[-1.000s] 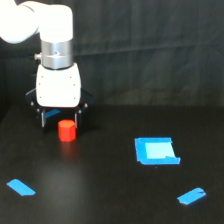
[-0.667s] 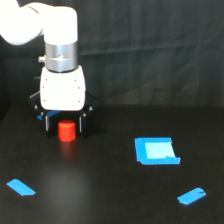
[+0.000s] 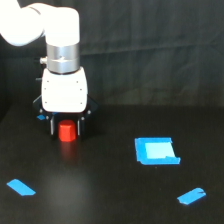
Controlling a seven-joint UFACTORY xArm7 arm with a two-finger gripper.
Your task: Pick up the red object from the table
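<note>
On the table, left half: red block [image 3: 67, 131], one only, standing upright on the black surface between the two dark fingers.
Block's look: short red-orange cylinder, plain, narrower than the white body above it; its top sits just under that body.
Block and surface: whether its base touches the table [image 3: 110, 200] or sits just above it cannot be told.
Gripper [image 3: 66, 129]: one, pointing straight down, a dark finger at the block's 9 o'clock and another at its 3 o'clock.
Grip state: fingers stand close on both sides of the block, but contact is too blurred to judge, so whether it is clamped or loose cannot be told.
Arm [image 3: 61, 45]: one, white with a grey metal band, rising from the gripper toward 12 o'clock, then bending off toward 10 o'clock.
Blue square [image 3: 156, 151]: one, with a paler centre, lying flat at the block's 4 o'clock, well apart.
Blue strips: three; one [image 3: 21, 187] at the block's 7 o'clock near the exterior view's left edge, one [image 3: 191, 195] at 4 o'clock beyond the square, one partly hidden behind the gripper at the block's upper left.
Backdrop: one dark curtain [image 3: 150, 50] behind the table, at 12 o'clock.
</note>
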